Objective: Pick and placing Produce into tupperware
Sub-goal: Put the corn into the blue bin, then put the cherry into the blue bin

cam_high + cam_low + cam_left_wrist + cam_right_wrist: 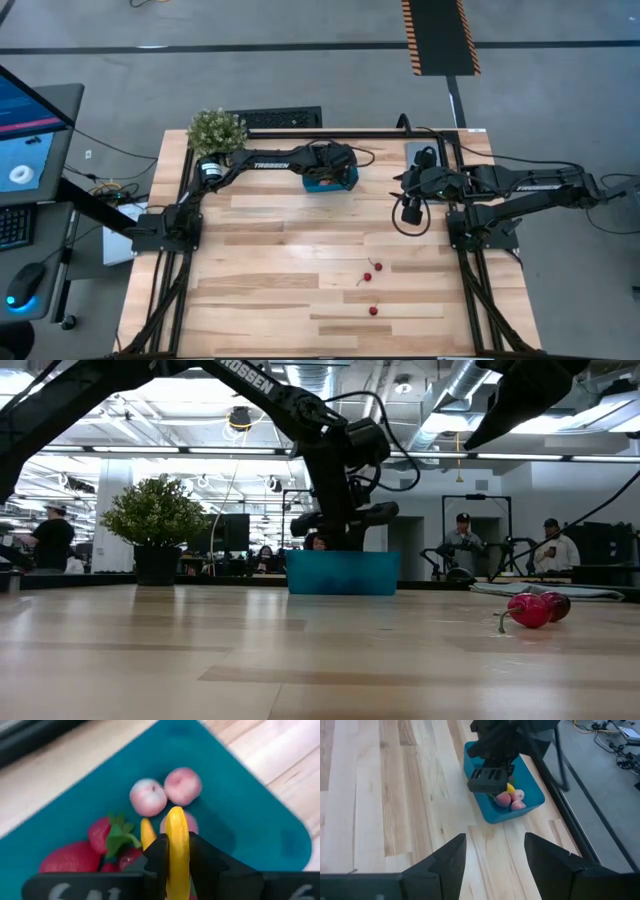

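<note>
Holding a yellow piece (177,851) over the tupperware (331,181): left gripper (176,862) | "TROSSEN" on arm | right gripper (495,851) spread, empty

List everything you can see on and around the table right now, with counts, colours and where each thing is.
Container: one, teal, far middle of table.
Yellow piece: one, held over container.
Fruit in container: two strawberries, three pink pieces, one more yellow.
Cherries: three spots, dark red, near right.
Plant: one, green, far left corner.
Folded cloth: one, grey, far right.
Left gripper: over container, fingers pinching yellow piece.
Right gripper: open, waiting at far right.
</note>
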You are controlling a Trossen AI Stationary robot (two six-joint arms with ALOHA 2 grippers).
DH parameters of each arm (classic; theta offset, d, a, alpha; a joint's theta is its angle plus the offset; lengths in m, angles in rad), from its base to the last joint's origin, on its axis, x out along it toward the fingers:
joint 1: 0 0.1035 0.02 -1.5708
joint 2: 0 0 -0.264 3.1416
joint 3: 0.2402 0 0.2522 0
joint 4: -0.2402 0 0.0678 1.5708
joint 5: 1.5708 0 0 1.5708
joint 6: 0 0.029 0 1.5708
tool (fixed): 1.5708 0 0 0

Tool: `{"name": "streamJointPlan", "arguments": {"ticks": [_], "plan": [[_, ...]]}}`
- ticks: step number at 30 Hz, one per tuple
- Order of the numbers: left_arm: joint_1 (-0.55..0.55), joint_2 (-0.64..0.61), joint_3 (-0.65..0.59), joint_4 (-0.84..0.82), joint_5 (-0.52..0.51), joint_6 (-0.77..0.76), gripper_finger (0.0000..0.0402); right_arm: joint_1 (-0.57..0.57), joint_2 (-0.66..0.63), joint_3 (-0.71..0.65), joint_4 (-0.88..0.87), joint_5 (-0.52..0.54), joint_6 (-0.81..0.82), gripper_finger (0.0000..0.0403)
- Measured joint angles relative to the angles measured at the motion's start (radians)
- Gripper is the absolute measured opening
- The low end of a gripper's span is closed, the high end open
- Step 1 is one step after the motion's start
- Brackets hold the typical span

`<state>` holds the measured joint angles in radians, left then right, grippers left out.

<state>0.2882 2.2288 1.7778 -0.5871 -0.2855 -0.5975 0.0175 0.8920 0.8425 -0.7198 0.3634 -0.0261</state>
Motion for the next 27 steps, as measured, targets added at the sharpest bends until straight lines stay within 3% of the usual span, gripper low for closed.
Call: {"name": "streamJointPlan", "arguments": {"ticks": [4,14,19,27], "plan": [[-0.006,-0.001,0.0,0.007,-0.016,0.031,0.0082,0.0,0.0,0.0,-0.008,0.0,0.0,0.0225],[-0.014,-0.002,0.016,-0.019,-0.008,0.045,0.0202,0.0,0.0,0.0,-0.015,0.0,0.0,0.0225],[-0.042,-0.01,0.098,-0.102,-0.036,0.071,0.0208,0.0,0.0,0.0,-0.017,0.0,0.0,0.0225],[-0.173,-0.011,0.236,-0.256,0.02,0.152,0.0188,0.0,0.0,0.0,-0.043,0.0,0.0,0.0225]]}}
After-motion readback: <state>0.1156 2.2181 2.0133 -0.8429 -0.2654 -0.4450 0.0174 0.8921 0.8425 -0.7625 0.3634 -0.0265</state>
